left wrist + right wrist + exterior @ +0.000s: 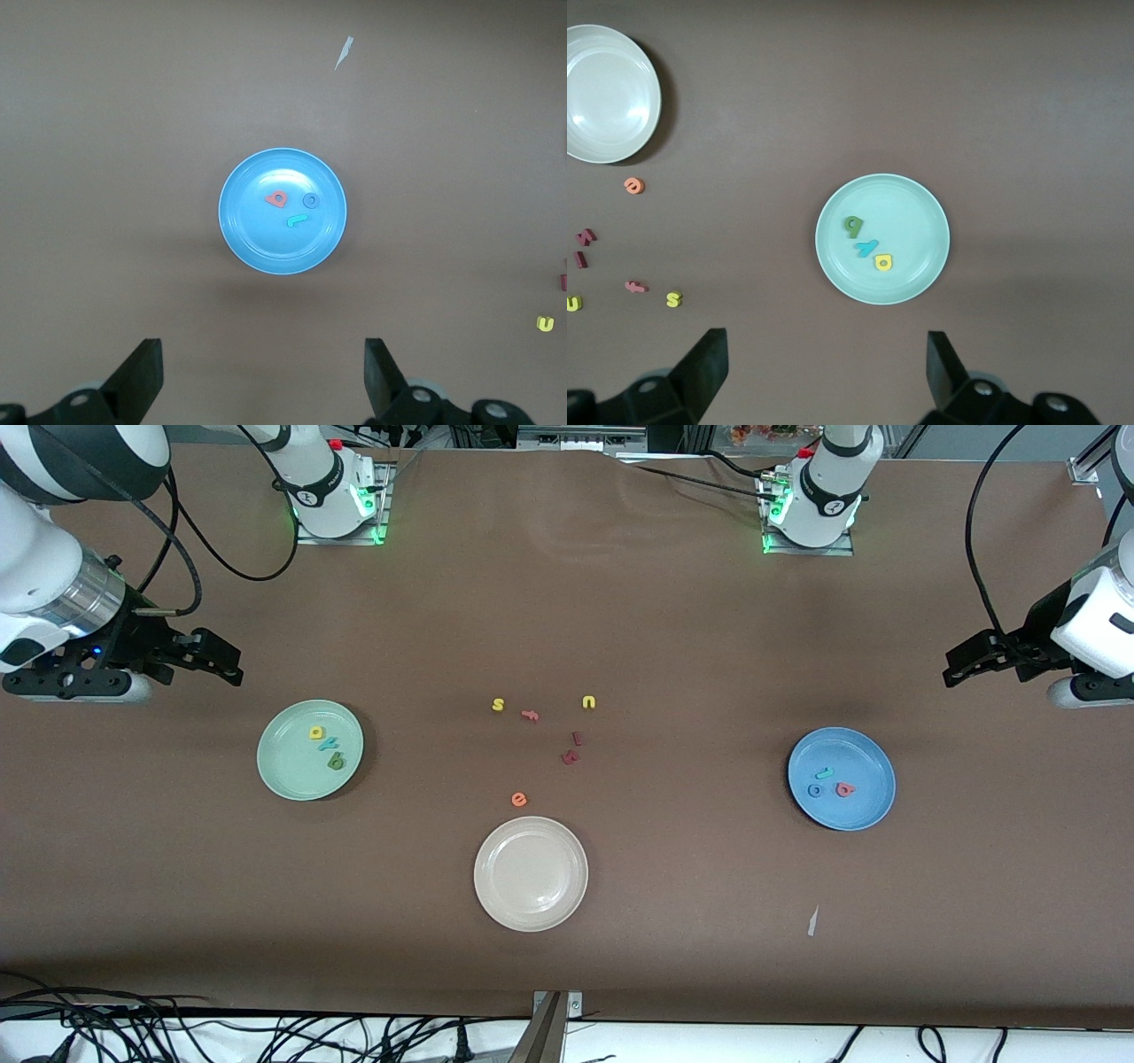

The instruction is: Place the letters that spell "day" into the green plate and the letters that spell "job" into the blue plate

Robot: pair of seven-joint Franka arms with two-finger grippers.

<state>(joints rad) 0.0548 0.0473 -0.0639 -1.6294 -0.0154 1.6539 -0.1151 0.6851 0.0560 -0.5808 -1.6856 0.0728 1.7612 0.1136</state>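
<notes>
The left arm is waiting and the right arm is moving, both raised off the table. The right gripper (232, 666) is hanging with jaws spread, empty, near the green plate (282, 775); the left gripper (952, 670), likewise spread, near the blue plate (864, 802). The green plate is holding yellow "d" (315, 733), teal "y" (330, 744), green "a" (335, 761). The blue plate is holding "j" (825, 773), "o" (815, 790), "b" (845, 788).
</notes>
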